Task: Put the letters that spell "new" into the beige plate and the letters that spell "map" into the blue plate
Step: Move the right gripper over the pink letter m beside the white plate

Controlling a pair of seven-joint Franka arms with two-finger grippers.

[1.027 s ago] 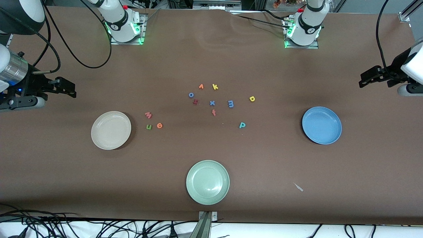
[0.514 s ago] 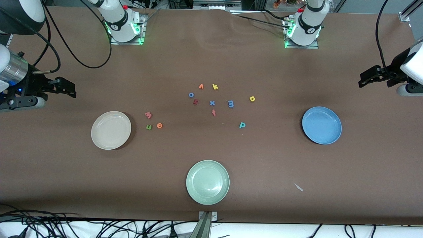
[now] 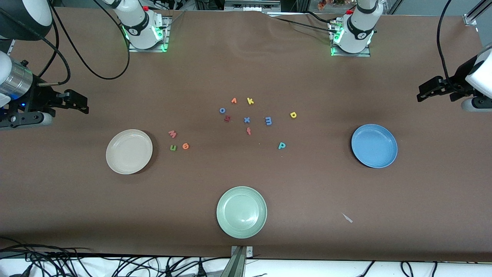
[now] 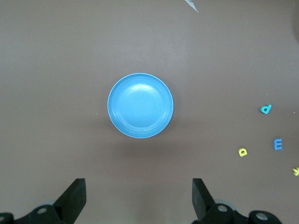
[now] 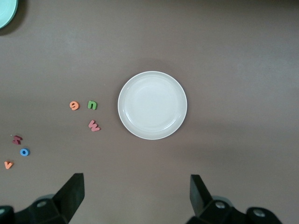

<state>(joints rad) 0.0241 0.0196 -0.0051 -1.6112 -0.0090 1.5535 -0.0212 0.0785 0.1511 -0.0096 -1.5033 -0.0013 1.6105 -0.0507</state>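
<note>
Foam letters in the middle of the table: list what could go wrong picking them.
1. The green n and orange e lie close together; fingers may nudge one while taking the other.
2. The blue m sits near a blue x, the wrong letter to grab.

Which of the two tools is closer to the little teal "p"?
Left. The left tool hangs open over the table's edge by the blue plate, toward which the teal "p" lies; the right tool, open, waits by the beige plate.
</note>
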